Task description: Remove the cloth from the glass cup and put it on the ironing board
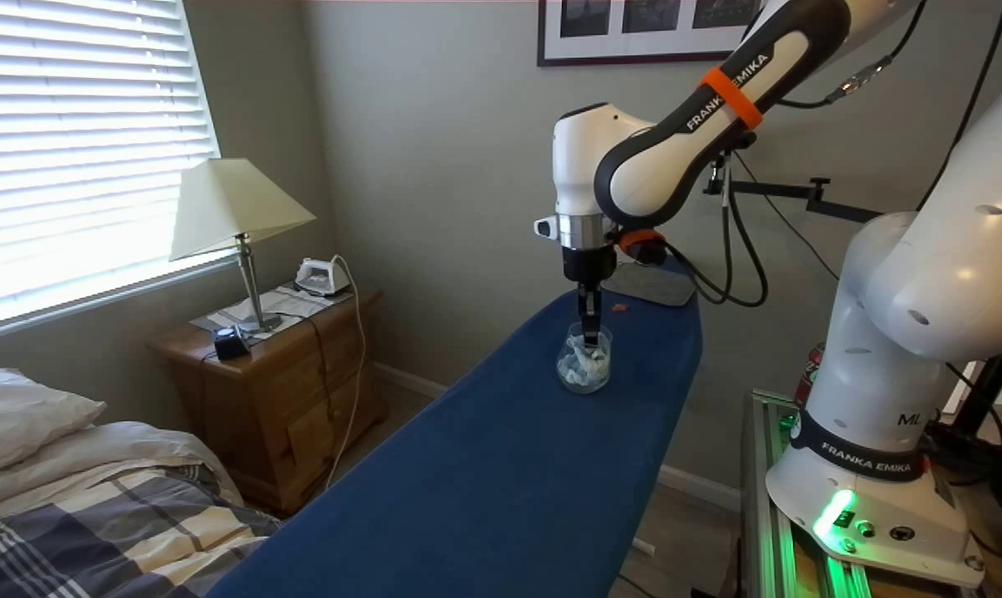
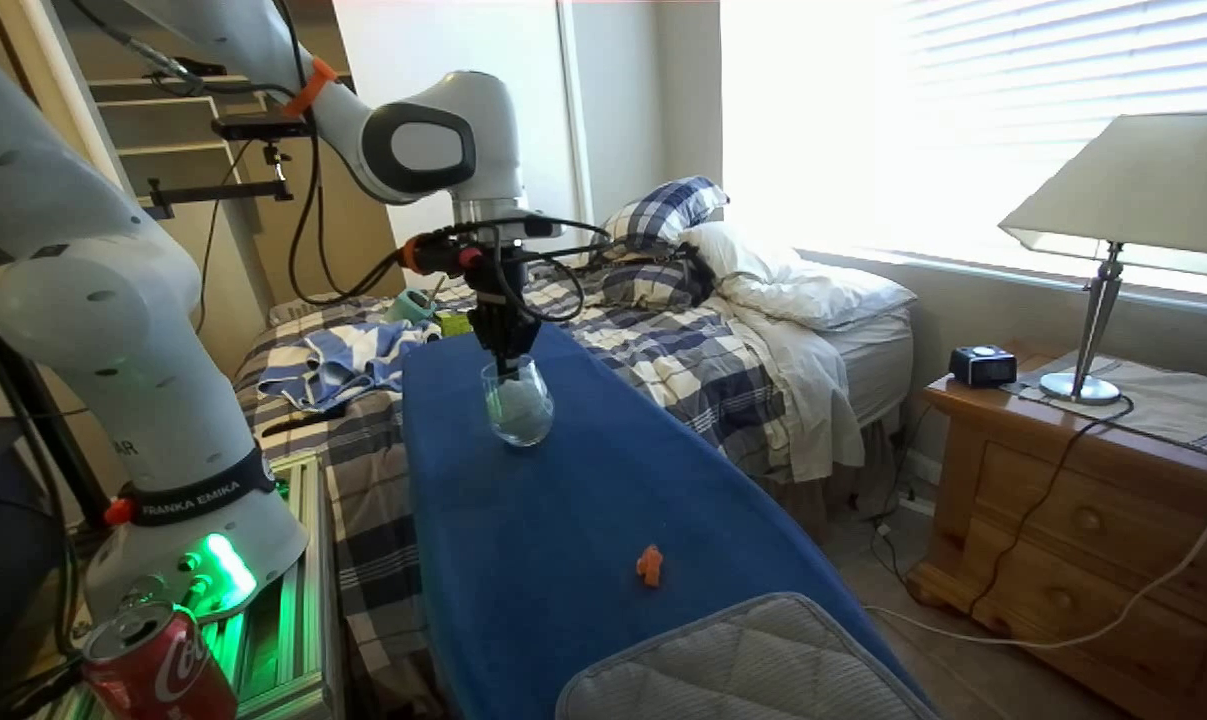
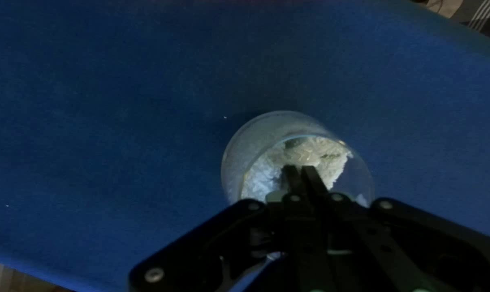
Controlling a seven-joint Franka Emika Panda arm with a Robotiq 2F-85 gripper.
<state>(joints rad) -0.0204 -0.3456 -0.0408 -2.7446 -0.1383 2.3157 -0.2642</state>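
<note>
Wrist view: jaws narrow, at the cloth (image 3: pixel 328 156) inside the cup (image 3: pixel 245 150); I cannot tell whether they pinch it. In an exterior view, the cup stands on the ironing board (image 1: pixel 484 465); in an exterior view, an orange piece (image 2: pixel 649 566) lies there.

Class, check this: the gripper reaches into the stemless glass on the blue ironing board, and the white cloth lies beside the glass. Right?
No: the wrist view shows the white cloth inside the stemless glass, not beside it. The gripper does reach into the glass on the blue ironing board.
</note>
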